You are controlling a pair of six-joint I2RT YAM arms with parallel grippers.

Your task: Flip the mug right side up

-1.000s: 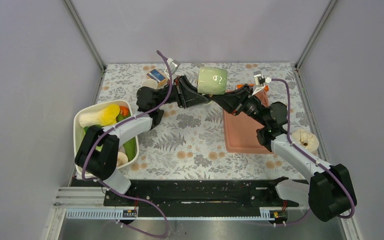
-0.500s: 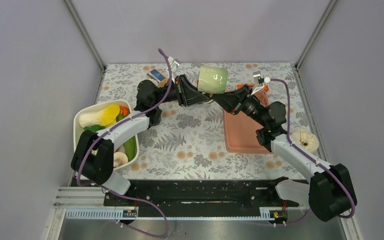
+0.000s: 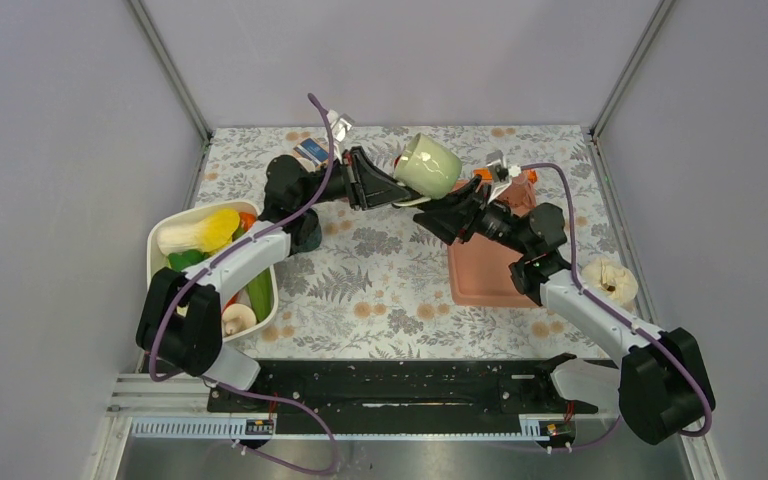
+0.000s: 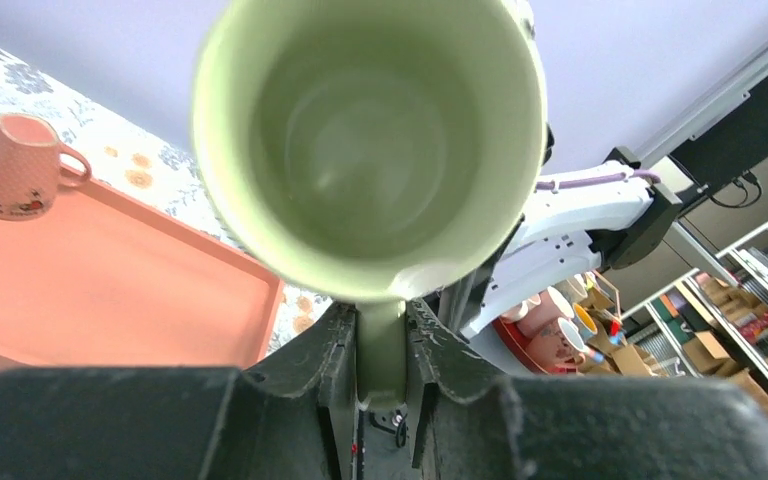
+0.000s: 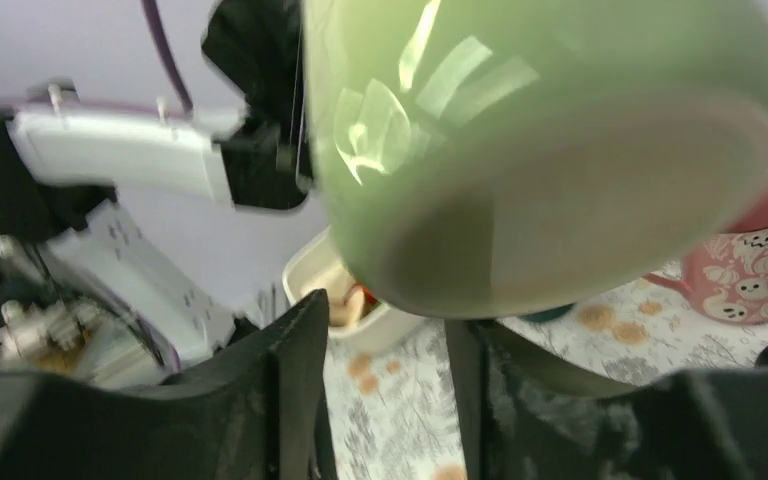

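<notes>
Left gripper (image 4: 380, 345) clamping green mug (image 4: 370, 150) by handle, holding it tilted in air over far middle of table (image 3: 380, 290); right gripper (image 5: 385, 350) hovering spread beneath mug base, gripping nothing; narrow handle pinch risking mug swivelling or slipping during rotation, dropping toward pink tray (image 3: 490, 280).

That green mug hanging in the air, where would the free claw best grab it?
The green mug is tilted, its broad base toward the right claw, seemingly too wide to span. The left claw already pinches the handle. So probably the thin rim, away from the handle, coming round to the open mouth.
</notes>
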